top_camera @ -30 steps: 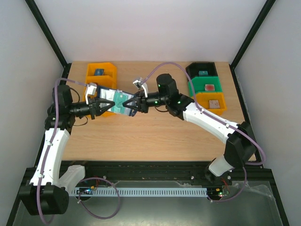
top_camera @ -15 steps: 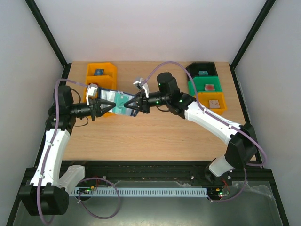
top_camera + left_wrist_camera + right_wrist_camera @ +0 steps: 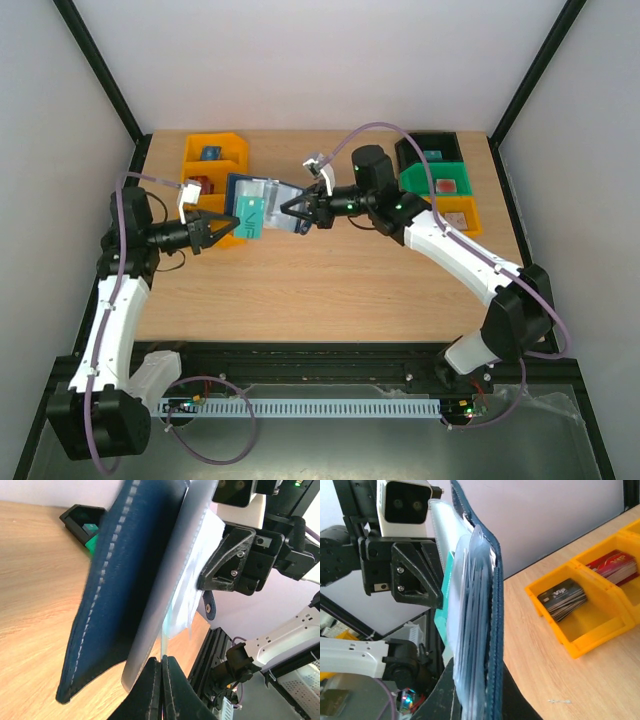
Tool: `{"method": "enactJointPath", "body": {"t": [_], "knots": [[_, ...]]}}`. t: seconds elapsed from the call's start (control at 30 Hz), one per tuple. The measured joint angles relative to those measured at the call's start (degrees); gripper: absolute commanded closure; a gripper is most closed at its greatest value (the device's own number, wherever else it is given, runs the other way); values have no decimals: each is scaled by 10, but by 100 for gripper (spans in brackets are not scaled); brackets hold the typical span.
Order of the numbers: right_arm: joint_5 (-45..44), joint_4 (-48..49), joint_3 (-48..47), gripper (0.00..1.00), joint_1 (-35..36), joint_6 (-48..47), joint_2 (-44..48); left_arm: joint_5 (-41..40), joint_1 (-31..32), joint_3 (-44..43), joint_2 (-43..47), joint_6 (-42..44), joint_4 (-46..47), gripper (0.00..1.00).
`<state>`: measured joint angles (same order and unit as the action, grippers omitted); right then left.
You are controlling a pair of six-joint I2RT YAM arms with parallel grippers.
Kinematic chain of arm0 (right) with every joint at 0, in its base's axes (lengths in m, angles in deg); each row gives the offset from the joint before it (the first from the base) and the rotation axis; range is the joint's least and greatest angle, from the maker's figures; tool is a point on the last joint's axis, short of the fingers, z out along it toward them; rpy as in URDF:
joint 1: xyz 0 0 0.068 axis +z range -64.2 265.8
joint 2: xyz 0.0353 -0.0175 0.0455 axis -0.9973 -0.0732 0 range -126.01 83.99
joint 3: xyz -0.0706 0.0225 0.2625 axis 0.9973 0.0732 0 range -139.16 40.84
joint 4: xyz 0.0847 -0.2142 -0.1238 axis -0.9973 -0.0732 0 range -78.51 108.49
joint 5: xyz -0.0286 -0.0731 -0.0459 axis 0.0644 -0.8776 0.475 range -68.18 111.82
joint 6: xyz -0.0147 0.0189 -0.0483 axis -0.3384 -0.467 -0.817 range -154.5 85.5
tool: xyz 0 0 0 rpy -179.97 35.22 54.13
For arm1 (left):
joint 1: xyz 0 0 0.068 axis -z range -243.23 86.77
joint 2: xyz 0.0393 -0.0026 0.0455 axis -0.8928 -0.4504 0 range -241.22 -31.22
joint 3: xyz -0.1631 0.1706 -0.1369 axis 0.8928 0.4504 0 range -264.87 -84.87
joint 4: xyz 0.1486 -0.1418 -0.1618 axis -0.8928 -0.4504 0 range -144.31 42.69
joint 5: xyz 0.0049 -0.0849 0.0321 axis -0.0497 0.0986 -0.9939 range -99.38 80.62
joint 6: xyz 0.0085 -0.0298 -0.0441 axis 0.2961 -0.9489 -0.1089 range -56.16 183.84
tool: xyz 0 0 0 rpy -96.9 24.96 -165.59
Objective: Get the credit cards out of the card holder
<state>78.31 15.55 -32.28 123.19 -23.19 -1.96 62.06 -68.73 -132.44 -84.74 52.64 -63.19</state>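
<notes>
The card holder [image 3: 268, 192], navy outside with pale inner panels, hangs open above the table's back left. My right gripper [image 3: 297, 213] is shut on its right edge; in the right wrist view the navy cover [image 3: 493, 630] and clear sleeves stand between my fingers [image 3: 512, 700]. A teal credit card [image 3: 250, 216] sticks out of the holder's near-left side. My left gripper [image 3: 226, 228] is shut on that card's edge [image 3: 164, 640], the fingertips [image 3: 150, 672] pressed together on it. The teal card [image 3: 444, 611] also shows beside the sleeves.
Orange bins [image 3: 215, 160] stand at the back left behind the holder, with stacks of dark cards [image 3: 561, 597] and red cards [image 3: 615, 566]. A black bin [image 3: 430, 150], a green bin [image 3: 440, 183] and an orange bin [image 3: 458, 215] line the back right.
The right gripper has pulled the holder right and back while the left gripper stayed almost still. The teal card now sticks further out of the holder.
</notes>
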Motion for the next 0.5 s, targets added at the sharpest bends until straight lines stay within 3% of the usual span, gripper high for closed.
{"method": "enactJointPath", "body": {"t": [0.23,0.5], "knots": [[-27,-5,3,98,-7,14,0,-37,-9,3,3,5,-8,98],[-167,-110,-31,98,-152,75,-69,-269,-33,-64,3,81,-100,98]]}}
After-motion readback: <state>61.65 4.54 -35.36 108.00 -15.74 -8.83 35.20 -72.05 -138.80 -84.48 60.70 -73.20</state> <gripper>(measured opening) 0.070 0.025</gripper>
